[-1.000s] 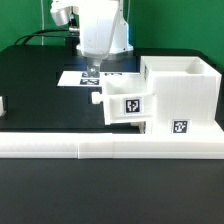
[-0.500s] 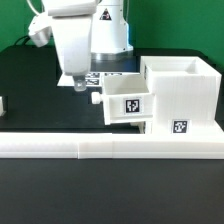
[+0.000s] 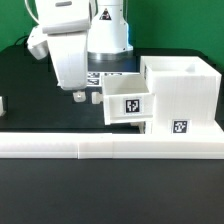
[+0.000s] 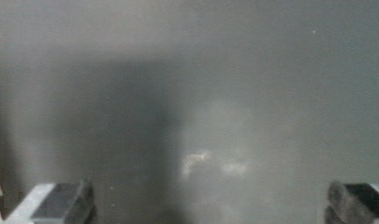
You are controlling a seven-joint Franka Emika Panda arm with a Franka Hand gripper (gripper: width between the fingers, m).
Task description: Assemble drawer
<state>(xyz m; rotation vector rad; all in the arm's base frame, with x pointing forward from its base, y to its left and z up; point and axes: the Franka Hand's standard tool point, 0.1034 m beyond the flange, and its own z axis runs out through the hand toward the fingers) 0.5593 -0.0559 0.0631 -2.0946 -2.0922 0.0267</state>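
Note:
The drawer's large white housing (image 3: 185, 92) stands at the exterior view's right, against the border rail. One knobbed tray (image 3: 128, 101) sticks out of its left side, with a square tag on its front and its knob (image 3: 96, 99) pointing left. My gripper (image 3: 77, 96) hangs just left of that knob, low over the black table and touching nothing. In the wrist view my gripper (image 4: 207, 205) is open, its fingertips (image 4: 58, 203) wide apart with only dark table between them. A second tray is not clearly in view.
The long low white border rail (image 3: 100, 146) runs along the front. The marker board (image 3: 104, 77) lies behind the gripper, partly hidden by the arm. A small white piece (image 3: 2, 103) shows at the left edge.
The gripper has moved from over the marker board toward the exterior view's left and front, and lower, ending beside the tray's knob. The drawer parts have not moved.

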